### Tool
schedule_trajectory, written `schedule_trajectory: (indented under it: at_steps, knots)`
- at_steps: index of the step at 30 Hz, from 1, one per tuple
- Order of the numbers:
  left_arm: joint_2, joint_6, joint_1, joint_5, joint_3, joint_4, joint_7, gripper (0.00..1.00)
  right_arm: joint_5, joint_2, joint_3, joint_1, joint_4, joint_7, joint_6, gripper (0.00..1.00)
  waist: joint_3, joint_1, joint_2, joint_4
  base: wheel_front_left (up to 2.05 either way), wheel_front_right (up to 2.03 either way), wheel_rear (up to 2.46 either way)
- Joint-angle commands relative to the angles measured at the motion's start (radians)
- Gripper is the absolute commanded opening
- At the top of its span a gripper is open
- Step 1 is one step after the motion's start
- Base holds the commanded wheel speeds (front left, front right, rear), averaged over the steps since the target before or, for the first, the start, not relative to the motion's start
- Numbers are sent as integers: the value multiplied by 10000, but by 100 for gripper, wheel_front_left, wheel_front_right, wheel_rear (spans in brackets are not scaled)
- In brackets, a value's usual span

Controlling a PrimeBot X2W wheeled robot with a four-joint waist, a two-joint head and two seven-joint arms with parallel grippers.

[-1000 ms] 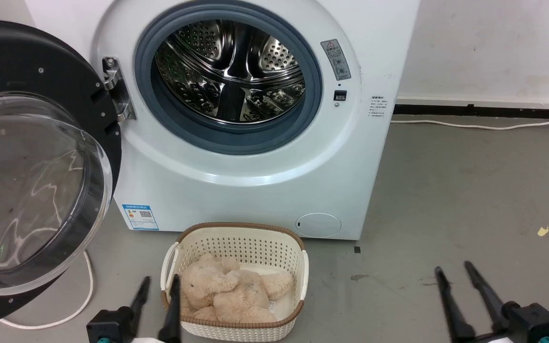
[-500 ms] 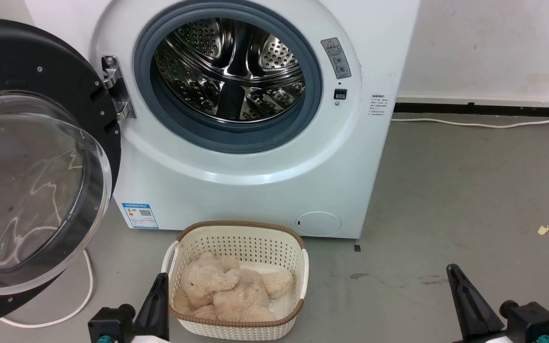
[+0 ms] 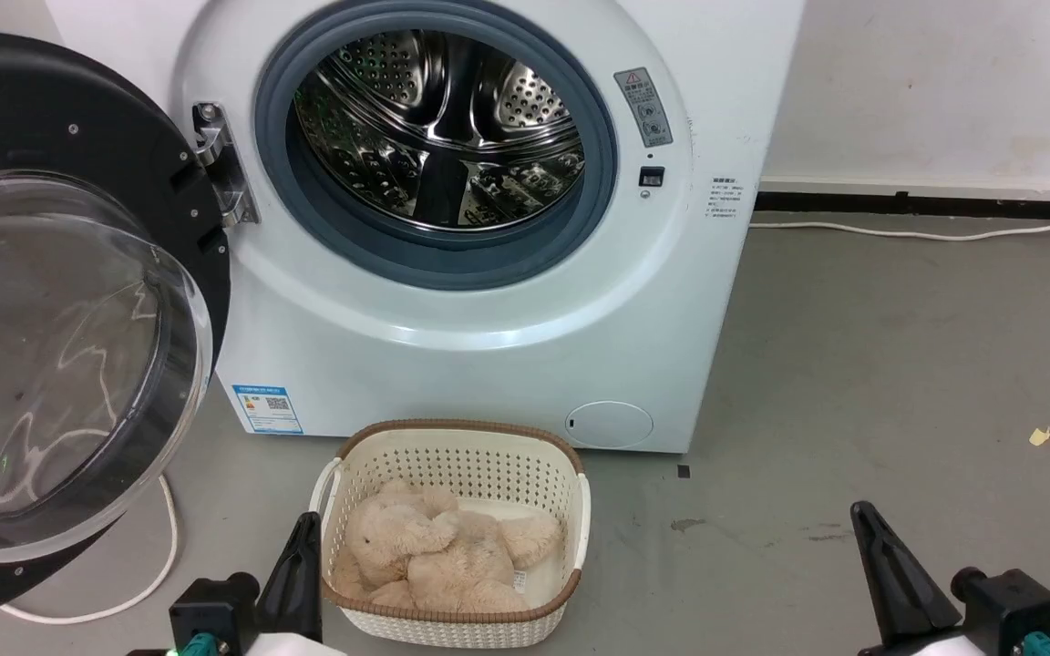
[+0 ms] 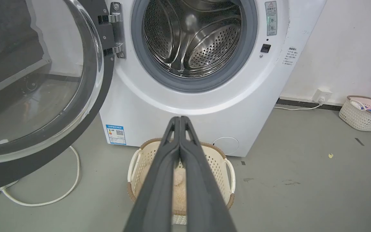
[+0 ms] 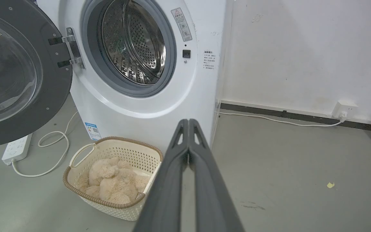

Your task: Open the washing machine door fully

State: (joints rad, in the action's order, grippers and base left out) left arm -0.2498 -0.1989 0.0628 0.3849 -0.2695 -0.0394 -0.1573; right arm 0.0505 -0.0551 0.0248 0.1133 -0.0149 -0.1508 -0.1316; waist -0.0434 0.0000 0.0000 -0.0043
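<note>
**Washing machine door (image 3: pixel 60 346) stands wide open; both grippers have closed on nothing**

Head view: the door hangs out to the left of the white machine (image 3: pixel 488 355) on its metal hinge (image 3: pixel 217 164), inner side and clear glass bowl facing the camera, as it did a second ago. The steel drum (image 3: pixel 438 128) is fully exposed. A basket (image 3: pixel 452 460) with a beige plush toy (image 3: pixel 434 556) sits on the grey floor (image 3: pixel 853 383) just in front of the machine. The left gripper (image 3: pixel 308 530) shows at the basket's left edge and the right gripper (image 3: pixel 860 515) is well apart on the right. A second ago each had its two fingers spread; now each pair is pressed into a single dark wedge with nothing between. The whole picture has slid slightly, so the camera moved, not the machine.

Left wrist view: the left gripper's (image 4: pixel 179 120) fingers meet along their length, tips together, holding nothing, above the basket (image 4: pixel 229 162). The door (image 4: pixel 37 80) is on the left, clear of the opening.

Right wrist view: the right gripper's (image 5: pixel 188 121) fingers touch at the tips, empty, beside the basket (image 5: pixel 76 180). The door (image 5: pixel 11 74) hangs left above a power strip (image 5: pixel 16 148).
</note>
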Motion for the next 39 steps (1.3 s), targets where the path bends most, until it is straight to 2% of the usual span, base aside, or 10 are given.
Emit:
schedule_trajectory:
  at_steps: [1, 39]
  knots:
    - [88, 84, -105, -165, 108, 32, 65, 0, -83, 11, -23, -174, 29, 52, 2, 0, 7, 0, 0, 1, 0, 0, 0]
    - [809, 804, -303, -1558, 1086, 169, 635, 0, -243, 25, -108, -536, 74, 603, 5, 0, 168, 0, 0, 17, 0, 0, 0]
